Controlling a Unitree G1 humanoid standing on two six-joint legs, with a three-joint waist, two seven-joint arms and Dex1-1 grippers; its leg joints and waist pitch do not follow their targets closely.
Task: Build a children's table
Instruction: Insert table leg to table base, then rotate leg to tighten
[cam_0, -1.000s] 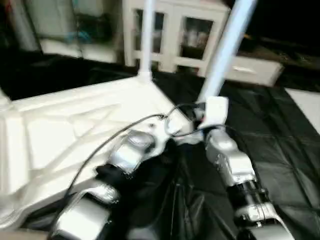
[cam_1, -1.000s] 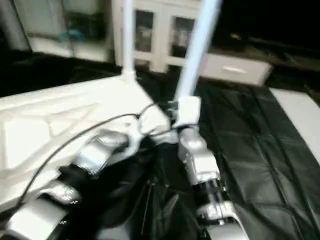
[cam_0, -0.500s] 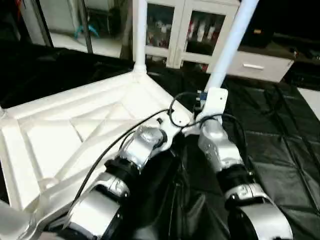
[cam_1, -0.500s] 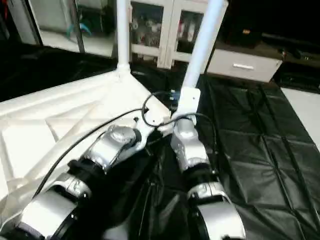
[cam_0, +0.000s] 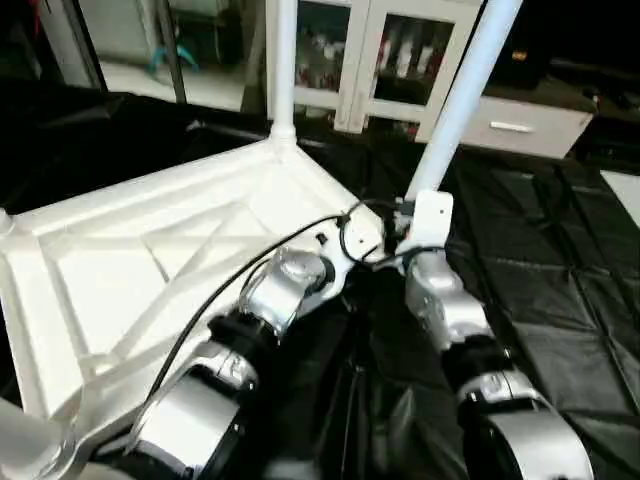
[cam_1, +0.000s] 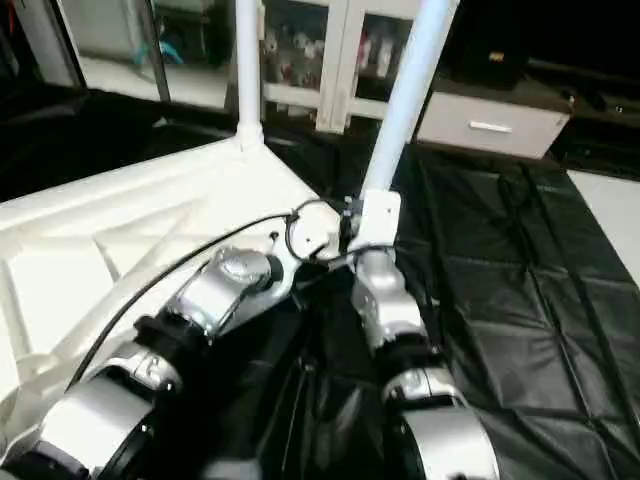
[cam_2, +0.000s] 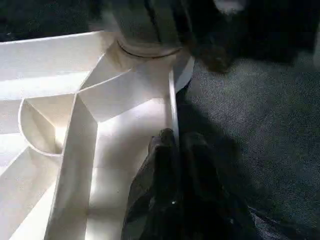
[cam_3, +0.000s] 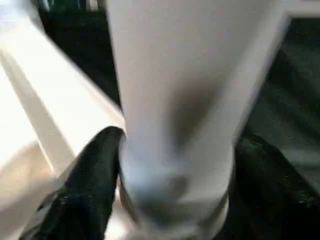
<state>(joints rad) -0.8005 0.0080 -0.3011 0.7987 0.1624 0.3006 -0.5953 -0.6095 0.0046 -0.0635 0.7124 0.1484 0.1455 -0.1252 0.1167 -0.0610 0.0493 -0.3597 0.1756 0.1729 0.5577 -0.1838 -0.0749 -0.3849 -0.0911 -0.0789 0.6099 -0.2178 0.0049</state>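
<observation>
The upturned tabletop (cam_0: 150, 250) lies on black sheeting; the left end effector (cam_2: 172, 145) pinches its thin rim. The right end effector (cam_3: 175, 170) straddles a leg (cam_0: 455, 100) near its socket, fingers (cam_3: 97, 170) not visibly clamping. The plastic looks light, stiff and slick, so low on the leg seems the best hold.

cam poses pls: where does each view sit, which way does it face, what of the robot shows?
Eye views: head, looking down over both forearms at the upturned tabletop.
Left wrist: along the left gripper, pinching the tabletop's edge rib.
Right wrist: along the right gripper, its fingers flanking the leg.
Shared: leg and its corner socket.
</observation>
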